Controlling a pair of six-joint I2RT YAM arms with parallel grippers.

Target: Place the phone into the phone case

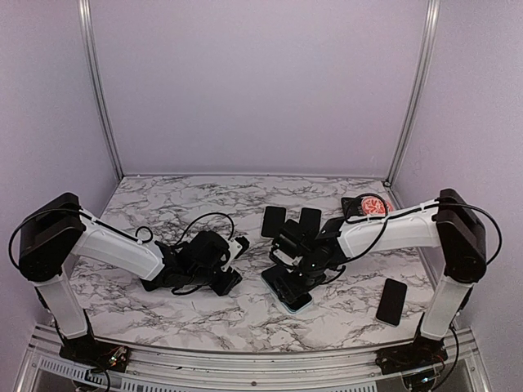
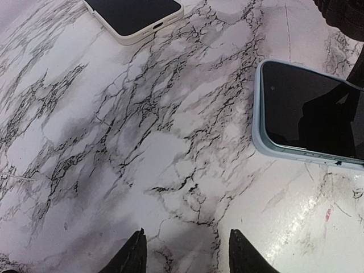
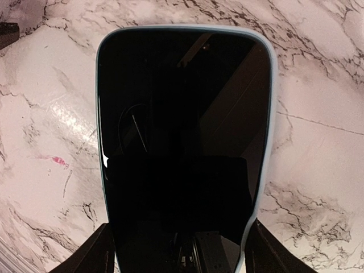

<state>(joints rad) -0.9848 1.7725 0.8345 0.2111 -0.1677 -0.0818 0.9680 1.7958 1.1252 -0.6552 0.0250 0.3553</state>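
Spare phone: a bare black phone (image 1: 391,300) lies flat on the marble table (image 1: 204,314). It is nearer the front edge than the right pincer (image 3: 181,250), off to that pincer's right and well apart from it.
Right pincer: tilted down over the near end of the phone case (image 3: 272,85). Its fingers (image 3: 96,253) stand one against each long side, opening, at about the case's own width.
Phone case: light blue, flat on the marble, running straight ahead from the right pincer's tips.
Phone: the phone (image 3: 182,114) lies black screen up inside the case's rim and fills it, between the right pincer's fingers and onward from them.
Left pincer: the left pincer (image 2: 187,253) is partly open with nothing in it, its tips low over bare marble. The cased phone lies ahead to its right, apart from it.
Cream-cased phone: the cream-cased phone (image 2: 133,14) is ahead and left of the left pincer, well apart, with only one end showing.
Far phones: a dark phone (image 1: 309,220) and a second dark phone (image 1: 273,220) lie side by side beyond the right pincer.
Round red object: the round red object (image 1: 372,206) sits farthest back, beyond the right pincer and to its right. What it is cannot be told.
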